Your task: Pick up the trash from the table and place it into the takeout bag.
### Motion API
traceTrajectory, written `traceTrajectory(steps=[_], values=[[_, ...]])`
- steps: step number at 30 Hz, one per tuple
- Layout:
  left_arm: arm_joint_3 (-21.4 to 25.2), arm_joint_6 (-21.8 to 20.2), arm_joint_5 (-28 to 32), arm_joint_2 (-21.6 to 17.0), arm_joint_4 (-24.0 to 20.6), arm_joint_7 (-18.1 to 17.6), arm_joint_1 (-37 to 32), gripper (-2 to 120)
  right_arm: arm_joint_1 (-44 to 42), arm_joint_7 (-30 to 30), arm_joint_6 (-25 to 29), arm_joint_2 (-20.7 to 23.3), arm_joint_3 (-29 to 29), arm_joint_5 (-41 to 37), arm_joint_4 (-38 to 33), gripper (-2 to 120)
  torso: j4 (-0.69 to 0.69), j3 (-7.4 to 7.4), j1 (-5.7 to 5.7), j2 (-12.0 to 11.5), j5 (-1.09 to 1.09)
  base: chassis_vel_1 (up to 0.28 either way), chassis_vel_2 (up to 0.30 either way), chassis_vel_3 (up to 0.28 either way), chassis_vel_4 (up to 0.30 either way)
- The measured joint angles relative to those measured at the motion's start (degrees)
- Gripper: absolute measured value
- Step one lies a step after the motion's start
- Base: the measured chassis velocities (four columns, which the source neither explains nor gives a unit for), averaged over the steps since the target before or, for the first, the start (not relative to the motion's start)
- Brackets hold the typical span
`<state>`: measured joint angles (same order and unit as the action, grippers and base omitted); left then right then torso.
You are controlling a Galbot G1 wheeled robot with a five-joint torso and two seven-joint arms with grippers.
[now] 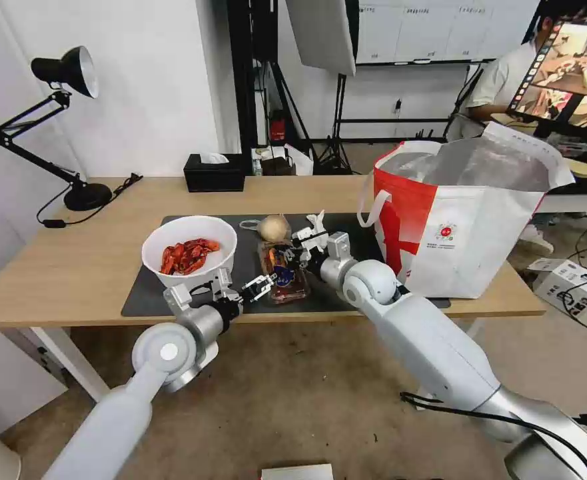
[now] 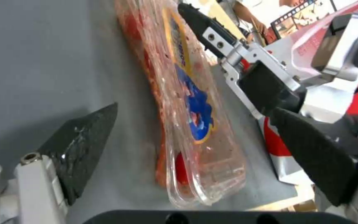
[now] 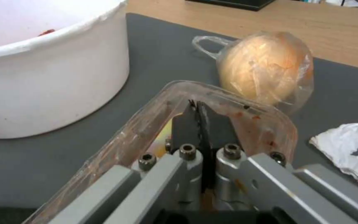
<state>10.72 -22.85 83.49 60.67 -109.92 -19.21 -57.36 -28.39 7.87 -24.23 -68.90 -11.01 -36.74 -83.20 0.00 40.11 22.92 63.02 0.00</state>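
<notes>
**Colours on my table**

My right claw (image 3: 197,119) has black fingers and grey links. The clear tray (image 1: 283,277) shows red fruit and a blue-and-yellow label. At ten o'clock, a white bowl (image 1: 188,248) holds red shells. At two o'clock, the takeout bag (image 1: 460,223) is white and red with silver lining. The ball (image 3: 266,67) is beige.

Head view: bright, even indoor light, soft shadows under table (image 1: 73,267); straight lines bow toward frame edges. Monitor (image 1: 566,73) at upper right glows bright. Foil lining of takeout bag (image 1: 480,220) shows pale sheen. Desk lamp (image 1: 66,70): cannot tell if lit.
Left wrist view: clear plastic tray (image 2: 187,102) carries glare streaks; near fingertips (image 2: 79,146) soft, background washed out.
Right wrist view: white bowl (image 3: 54,74) near overexposed; plastic-wrapped ball (image 3: 266,68) shows highlights; foreground metal blurred.
</notes>
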Motion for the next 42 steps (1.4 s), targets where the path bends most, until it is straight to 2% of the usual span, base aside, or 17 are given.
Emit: traceTrajectory(steps=[26,28,31,32,35,36,38,40,42], values=[[-2.36,0.68,0.34,1.42,2.95,-1.05,2.30,100,-0.58,0.05,-0.02,-0.02,0.36,0.00,0.27,0,0.00,0.00,0.00,0.00,0.00,0.000,0.000,0.000,0.000],[-2.40,0.77,0.34,1.44,3.12,-1.22,2.32,97,-0.58,0.05,-0.02,-0.07,0.36,0.00,0.31,0,0.00,0.00,0.00,0.01,0.00,0.000,0.000,0.000,0.000],[-2.47,0.91,0.30,1.47,3.40,-1.58,2.35,82,-0.52,0.04,-0.02,-0.18,0.36,-0.01,0.38,0,0.01,0.00,0.00,0.01,0.00,0.000,0.000,0.000,0.000],[-2.47,0.91,0.30,1.47,3.40,-1.58,2.35,82,-0.52,0.04,-0.02,-0.18,0.36,-0.01,0.38,0,0.01,0.00,0.00,0.01,0.00,0.000,0.000,0.000,0.000],[-2.56,0.91,0.29,1.58,3.45,-1.69,2.31,66,-0.39,0.03,-0.02,-0.19,0.33,-0.02,0.40,0,0.00,0.00,0.00,0.01,0.00,0.000,0.000,0.000,0.000],[-2.56,0.91,0.29,1.58,3.45,-1.69,2.31,66,-0.39,0.03,-0.02,-0.19,0.33,-0.02,0.40,0,0.00,0.00,0.00,0.01,0.00,0.000,0.000,0.000,0.000],[-2.63,0.91,0.26,1.60,3.48,-1.72,2.22,57,-0.34,0.02,-0.01,-0.18,0.29,-0.04,0.44,0,0.00,0.00,0.00,0.01,-0.01,0.000,0.000,0.000,0.000],[-2.63,0.92,0.24,1.60,3.50,-1.72,2.19,54,-0.34,0.02,-0.01,-0.18,0.28,-0.04,0.44,0,0.00,0.00,0.00,0.01,-0.01,0.000,0.000,0.000,0.000],[-2.63,1.05,0.18,1.59,3.50,-1.76,2.12,42,-0.34,0.02,-0.01,-0.17,0.26,-0.04,0.44,0,0.00,0.00,0.00,0.01,-0.01,0.000,0.000,0.000,0.000]])
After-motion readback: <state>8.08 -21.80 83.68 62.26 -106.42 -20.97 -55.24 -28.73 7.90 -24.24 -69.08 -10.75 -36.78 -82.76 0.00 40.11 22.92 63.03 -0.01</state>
